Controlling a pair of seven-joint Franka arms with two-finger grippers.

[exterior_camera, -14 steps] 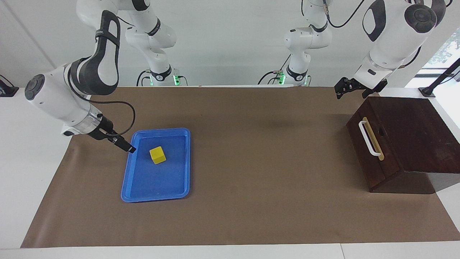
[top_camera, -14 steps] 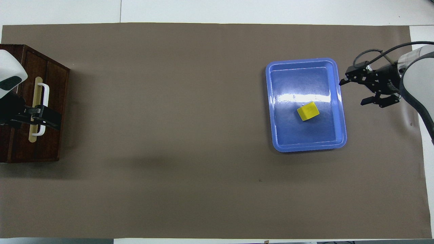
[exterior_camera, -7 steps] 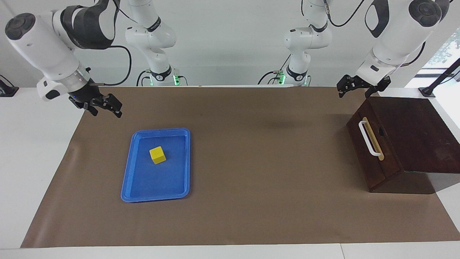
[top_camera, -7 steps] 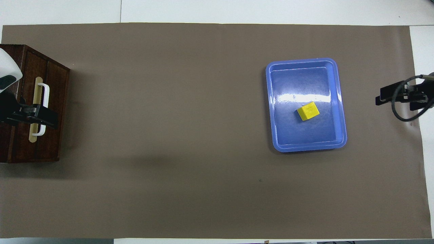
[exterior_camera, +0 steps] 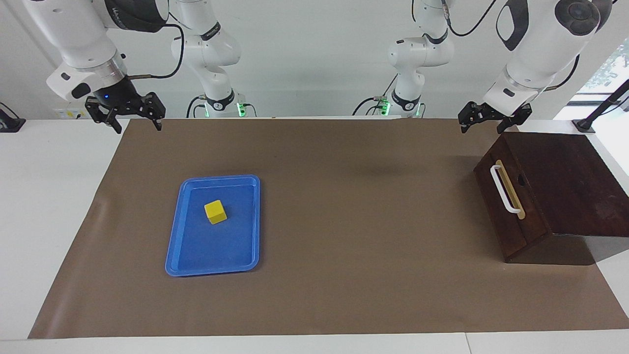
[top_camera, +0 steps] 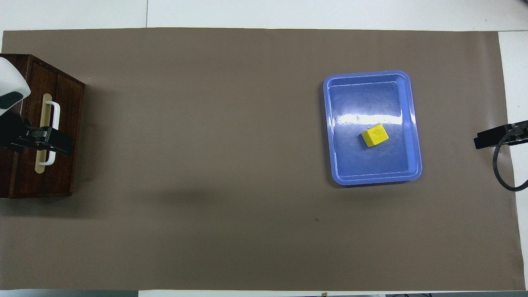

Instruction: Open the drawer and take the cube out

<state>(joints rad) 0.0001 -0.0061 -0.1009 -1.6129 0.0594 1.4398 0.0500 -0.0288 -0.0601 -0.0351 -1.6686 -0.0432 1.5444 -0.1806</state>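
Note:
The small yellow cube (exterior_camera: 215,212) lies in the flat blue tray (exterior_camera: 211,248) toward the right arm's end; it also shows in the overhead view (top_camera: 375,135). The dark wooden box's drawer (exterior_camera: 511,216) is shut, its white bar handle (exterior_camera: 505,189) facing the table's middle. My left gripper (exterior_camera: 481,127) is open and empty, raised over the middle of the box's handle side; from overhead it (top_camera: 51,142) covers part of the handle (top_camera: 53,119). My right gripper (exterior_camera: 137,125) is open and empty, raised over the mat's short edge, well apart from the tray.
A brown mat (exterior_camera: 344,196) covers most of the white table. The box (exterior_camera: 565,182) stands at the left arm's end, the tray (top_camera: 371,165) toward the right arm's end. Bare mat lies between them.
My right gripper has risen from the tray's edge and drawn back toward the robots' end, empty. The cube stays in the tray. My left gripper has barely moved.

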